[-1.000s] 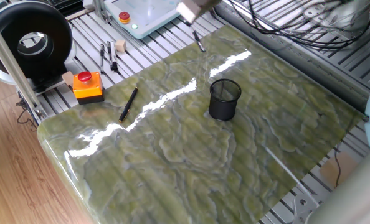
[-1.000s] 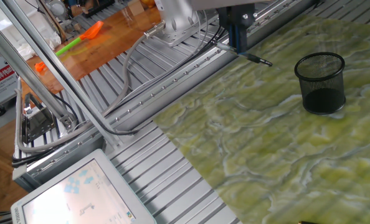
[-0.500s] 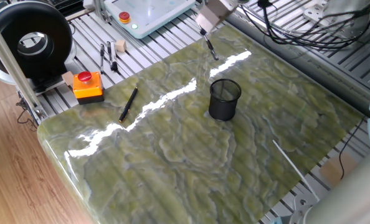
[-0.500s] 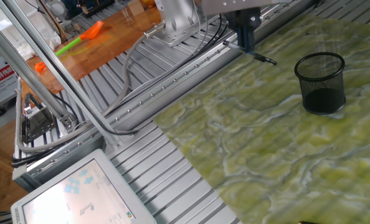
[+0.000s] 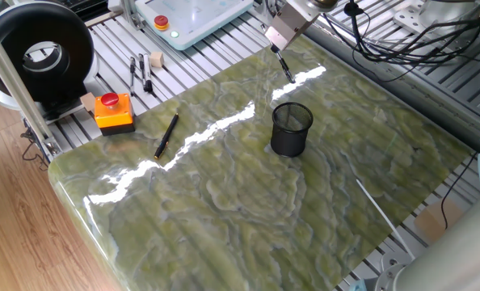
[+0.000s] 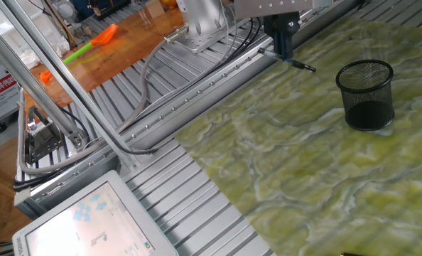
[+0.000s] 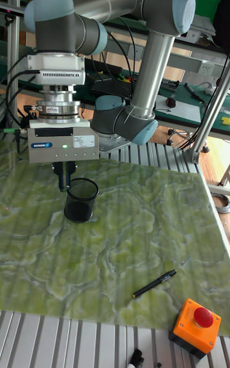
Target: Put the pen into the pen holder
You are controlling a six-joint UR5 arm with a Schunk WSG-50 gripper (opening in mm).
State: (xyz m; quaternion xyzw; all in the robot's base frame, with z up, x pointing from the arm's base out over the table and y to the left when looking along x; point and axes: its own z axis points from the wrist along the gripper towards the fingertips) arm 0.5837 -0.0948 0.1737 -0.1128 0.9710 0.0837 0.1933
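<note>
The slim silver-grey pen hangs tilted in the air, dark tip pointing down, just beyond the far side of the black wire-mesh pen holder. My gripper is shut on the pen's upper part. In the other fixed view the pen sticks out sideways from the gripper, left of the pen holder. In the tall fixed view the gripper hovers right behind the pen holder, which stands upright and holds nothing that I can see.
An all-black pen lies on the green marbled tabletop near the left. An orange box with a red button sits at the table's left edge. Cables run over the slatted metal frame behind.
The gripper has carried the pen from beyond the table's far edge toward the pen holder, and it now hangs over the tabletop close to the cup.
</note>
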